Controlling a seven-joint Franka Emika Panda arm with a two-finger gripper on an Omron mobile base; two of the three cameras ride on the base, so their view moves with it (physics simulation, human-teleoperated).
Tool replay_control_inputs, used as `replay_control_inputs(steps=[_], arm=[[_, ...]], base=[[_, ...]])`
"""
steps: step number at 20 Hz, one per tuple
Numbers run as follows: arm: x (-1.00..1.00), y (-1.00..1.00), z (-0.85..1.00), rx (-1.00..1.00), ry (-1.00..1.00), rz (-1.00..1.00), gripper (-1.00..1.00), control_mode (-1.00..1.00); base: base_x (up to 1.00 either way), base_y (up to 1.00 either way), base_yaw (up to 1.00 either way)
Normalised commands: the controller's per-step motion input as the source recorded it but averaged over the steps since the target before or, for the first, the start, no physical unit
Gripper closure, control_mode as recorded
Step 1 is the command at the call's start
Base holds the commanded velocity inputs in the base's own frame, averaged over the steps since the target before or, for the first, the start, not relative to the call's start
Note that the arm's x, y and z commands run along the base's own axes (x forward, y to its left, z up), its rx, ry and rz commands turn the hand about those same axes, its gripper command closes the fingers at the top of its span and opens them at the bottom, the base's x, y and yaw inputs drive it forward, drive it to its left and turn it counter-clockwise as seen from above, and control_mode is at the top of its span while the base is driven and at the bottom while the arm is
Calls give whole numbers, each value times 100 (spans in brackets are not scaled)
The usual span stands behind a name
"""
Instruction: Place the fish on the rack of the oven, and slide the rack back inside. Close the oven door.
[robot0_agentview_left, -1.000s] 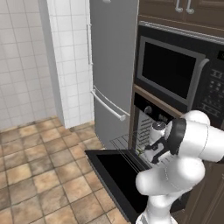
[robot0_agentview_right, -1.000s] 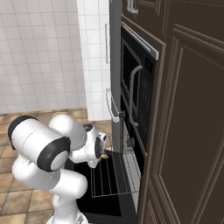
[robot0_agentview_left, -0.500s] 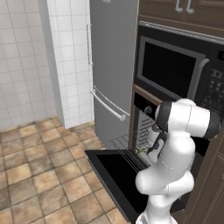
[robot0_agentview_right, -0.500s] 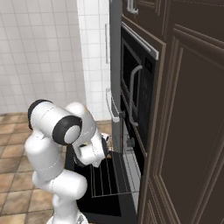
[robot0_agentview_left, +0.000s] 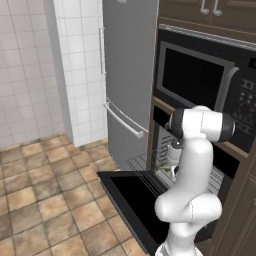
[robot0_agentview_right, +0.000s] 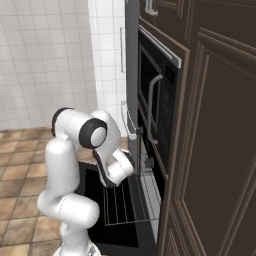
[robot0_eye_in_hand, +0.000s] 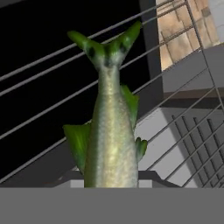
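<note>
The fish (robot0_eye_in_hand: 109, 131), slender and green-grey with a forked tail, hangs close in front of the hand with its tail pointing away. My gripper (robot0_agentview_left: 171, 161) is shut on the fish and holds it just over the rack (robot0_agentview_left: 142, 163). The rack's thin grey wires (robot0_eye_in_hand: 48, 65) run behind the fish, and it is pulled out over the open oven door (robot0_agentview_left: 131, 192). The oven (robot0_agentview_left: 159, 131) is the light grey opening under the microwave. In the right base view the hand (robot0_agentview_right: 121, 168) sits low by the oven front, above the rack (robot0_agentview_right: 122, 204).
A black microwave (robot0_agentview_left: 197, 80) sits right above the oven. The tall grey fridge (robot0_agentview_left: 125, 75) stands to its left, with a bar handle (robot0_agentview_left: 122, 120). Dark wood cabinets (robot0_agentview_right: 215, 150) fill the right side. The lowered oven door lies over the tiled floor (robot0_agentview_left: 45, 190).
The arm has risen from a low folded pose to a more upright one. The hand has stayed by the oven, keeping the fish over the pulled-out rack.
</note>
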Motion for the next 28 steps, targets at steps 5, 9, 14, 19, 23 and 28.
replay_control_inputs(steps=[5,9,14,19,23,28], arm=[[26,2,-61,-4,-11,0,100,-100],[7,9,-75,-7,-13,0,100,-100],[1,7,-78,-7,-15,0,100,-100],[-3,12,-90,-8,-20,0,100,-100],[-30,3,-98,-7,-19,0,100,-100],[-42,0,-93,-3,-14,0,100,-100]], base=[[0,0,0],[0,0,0],[0,0,0],[0,0,0],[0,0,0],[0,0,0]])
